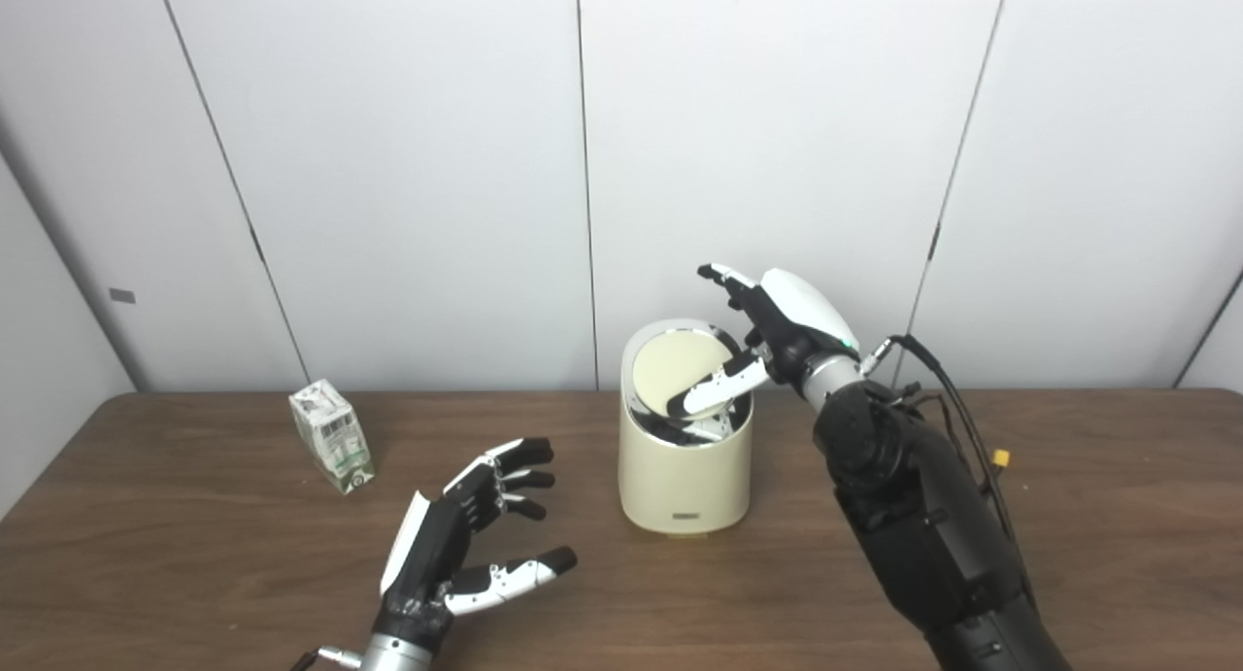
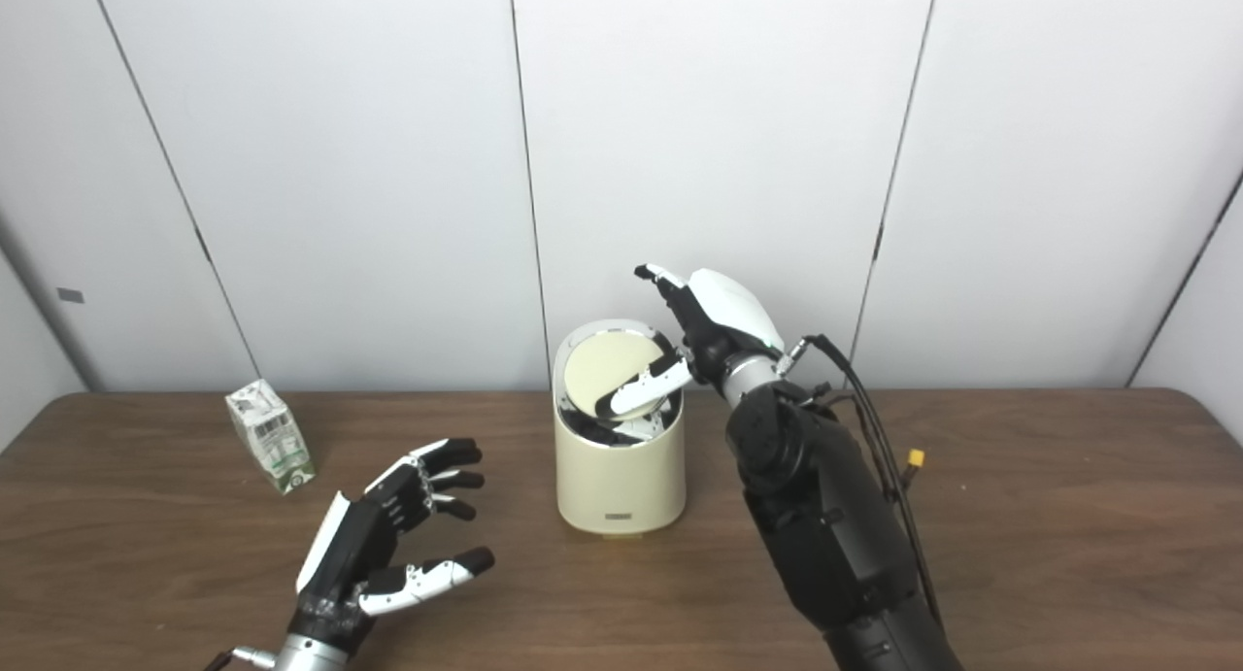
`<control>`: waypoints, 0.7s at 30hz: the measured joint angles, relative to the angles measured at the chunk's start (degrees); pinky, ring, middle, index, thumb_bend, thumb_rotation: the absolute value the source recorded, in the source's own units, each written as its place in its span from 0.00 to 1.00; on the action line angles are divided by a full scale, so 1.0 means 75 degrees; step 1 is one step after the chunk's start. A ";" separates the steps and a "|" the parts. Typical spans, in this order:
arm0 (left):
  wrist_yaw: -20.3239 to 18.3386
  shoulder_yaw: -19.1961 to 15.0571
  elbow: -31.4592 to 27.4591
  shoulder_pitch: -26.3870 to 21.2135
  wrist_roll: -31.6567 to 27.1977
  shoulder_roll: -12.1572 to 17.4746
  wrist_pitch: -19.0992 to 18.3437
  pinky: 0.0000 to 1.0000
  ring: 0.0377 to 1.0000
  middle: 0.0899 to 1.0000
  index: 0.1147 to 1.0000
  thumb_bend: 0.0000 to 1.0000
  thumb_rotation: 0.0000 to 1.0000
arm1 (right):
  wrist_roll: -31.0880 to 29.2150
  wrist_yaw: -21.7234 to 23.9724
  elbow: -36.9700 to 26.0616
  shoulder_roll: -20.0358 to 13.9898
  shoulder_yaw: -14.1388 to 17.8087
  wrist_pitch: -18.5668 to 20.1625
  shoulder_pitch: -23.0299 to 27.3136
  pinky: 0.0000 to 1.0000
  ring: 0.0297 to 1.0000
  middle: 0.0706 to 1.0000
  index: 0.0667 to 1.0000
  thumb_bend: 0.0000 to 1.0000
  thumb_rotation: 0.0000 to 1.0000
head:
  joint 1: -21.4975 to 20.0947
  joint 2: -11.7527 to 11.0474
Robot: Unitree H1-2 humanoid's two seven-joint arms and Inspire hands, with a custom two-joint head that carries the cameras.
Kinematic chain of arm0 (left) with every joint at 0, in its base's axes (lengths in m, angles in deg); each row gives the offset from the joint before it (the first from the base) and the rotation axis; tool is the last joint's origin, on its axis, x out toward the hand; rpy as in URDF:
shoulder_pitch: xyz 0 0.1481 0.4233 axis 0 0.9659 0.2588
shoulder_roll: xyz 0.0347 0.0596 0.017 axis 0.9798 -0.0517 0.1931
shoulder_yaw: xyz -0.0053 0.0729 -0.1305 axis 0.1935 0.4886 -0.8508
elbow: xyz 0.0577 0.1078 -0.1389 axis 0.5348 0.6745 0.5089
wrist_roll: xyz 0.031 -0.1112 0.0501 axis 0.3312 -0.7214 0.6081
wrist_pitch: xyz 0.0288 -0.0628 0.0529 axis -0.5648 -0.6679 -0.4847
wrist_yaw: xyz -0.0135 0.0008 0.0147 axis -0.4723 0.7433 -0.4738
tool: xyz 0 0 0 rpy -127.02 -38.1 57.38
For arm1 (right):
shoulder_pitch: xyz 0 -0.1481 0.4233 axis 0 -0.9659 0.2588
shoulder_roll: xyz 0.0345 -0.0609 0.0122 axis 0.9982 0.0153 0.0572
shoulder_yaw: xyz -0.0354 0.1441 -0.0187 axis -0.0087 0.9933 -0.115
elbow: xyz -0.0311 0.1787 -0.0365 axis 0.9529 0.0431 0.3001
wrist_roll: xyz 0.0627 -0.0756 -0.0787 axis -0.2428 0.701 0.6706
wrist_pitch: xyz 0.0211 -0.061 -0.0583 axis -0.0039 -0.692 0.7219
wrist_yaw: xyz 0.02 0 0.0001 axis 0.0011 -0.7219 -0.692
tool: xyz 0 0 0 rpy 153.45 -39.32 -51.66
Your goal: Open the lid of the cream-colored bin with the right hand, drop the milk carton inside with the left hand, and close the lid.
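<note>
Tilting lid [image 1: 673,368], right hand [image 1: 777,336] maybe touching; both views alike

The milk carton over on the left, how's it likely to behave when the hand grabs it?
The milk carton is a small paperboard box, so probably light and liable to dent under a firm squeeze. It stands tilted rather than square, so a sideways nudge may well tip it. Its flat sides should suit the open left hand.

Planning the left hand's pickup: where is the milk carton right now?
The milk carton stands on the table's far left, apart from the cream-colored bin, beyond the open left hand.
</note>
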 measured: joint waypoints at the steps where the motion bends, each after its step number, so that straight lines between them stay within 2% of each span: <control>1: -0.0001 0.0002 0.0000 0.0000 0.0000 0.0000 0.0000 0.61 0.73 0.79 0.81 0.76 0.14 | 0.0108 0.0084 -0.0023 0.0027 0.0046 0.0003 0.0000 0.67 0.86 0.93 0.90 0.84 0.18 | 0.0000 0.0000; 8: -0.0004 0.0002 0.0000 0.0000 -0.0009 0.0000 0.0000 0.61 0.73 0.79 0.81 0.76 0.14 | 0.0685 0.0589 -0.0182 0.0245 0.0336 0.0029 -0.0003 0.68 0.86 0.93 0.90 0.83 0.16 | 0.0000 -0.0012; 11: -0.0004 0.0003 0.0000 -0.0001 -0.0007 0.0001 0.0001 0.60 0.73 0.79 0.81 0.75 0.13 | 0.0721 0.0644 -0.0292 0.0256 0.0395 0.0047 -0.0033 0.68 0.86 0.93 0.91 0.82 0.18 | 0.0000 -0.0012; 14: -0.0001 0.0006 0.0001 -0.0007 0.0002 0.0001 0.0002 0.60 0.73 0.79 0.81 0.75 0.13 | 0.0191 0.0484 -0.0360 0.0234 0.0530 0.0047 -0.0135 0.71 0.88 0.93 0.90 0.78 0.22 | -0.0012 -0.0035; 17: -0.0002 0.0000 0.0001 -0.0013 0.0001 0.0005 0.0008 0.60 0.72 0.79 0.80 0.75 0.13 | -0.0875 0.0124 -0.0580 0.0162 0.0940 -0.0330 -0.0503 0.68 0.84 0.91 0.88 0.76 0.24 | -0.0012 -0.0047; 21: -0.0002 -0.0009 0.0011 -0.0015 0.0002 0.0027 0.0008 0.61 0.73 0.79 0.81 0.75 0.13 | -0.1629 -0.0357 -0.0912 -0.0200 0.1108 -0.0727 -0.0843 0.64 0.80 0.87 0.86 0.78 0.25 | -0.0035 -0.0070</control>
